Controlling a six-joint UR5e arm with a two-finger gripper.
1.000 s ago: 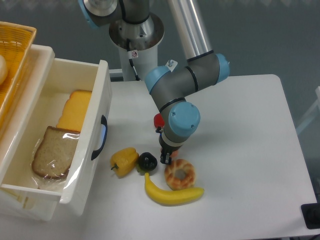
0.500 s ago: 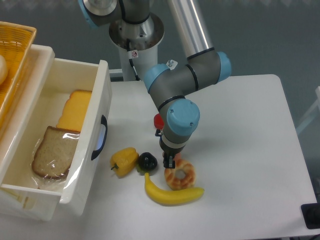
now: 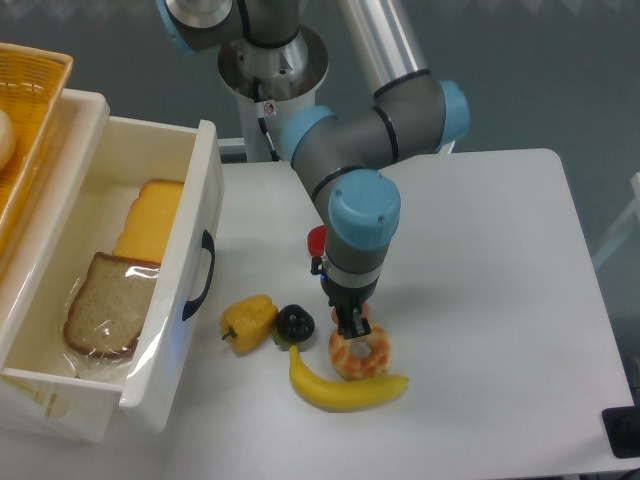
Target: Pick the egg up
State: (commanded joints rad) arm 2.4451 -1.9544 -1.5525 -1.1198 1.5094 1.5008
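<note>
Only a small pinkish-brown sliver of the egg (image 3: 368,313) shows, just right of the fingers and against the top edge of the ring-shaped pastry (image 3: 362,352). The gripper (image 3: 349,323) points straight down over that spot, its dark fingertips well above the table between the dark round fruit (image 3: 295,322) and the pastry. The wrist hides most of the fingers and the egg, so how the jaws stand is unclear.
A banana (image 3: 345,388) lies in front of the pastry and a yellow pepper (image 3: 248,320) sits left of the dark fruit. A red item (image 3: 317,241) peeks out behind the wrist. The open white drawer (image 3: 196,190) at left holds bread (image 3: 108,305) and yellow slices (image 3: 150,220).
The gripper has shifted slightly right and toward the pastry, and the wrist has turned. The objects on the table have not moved.
</note>
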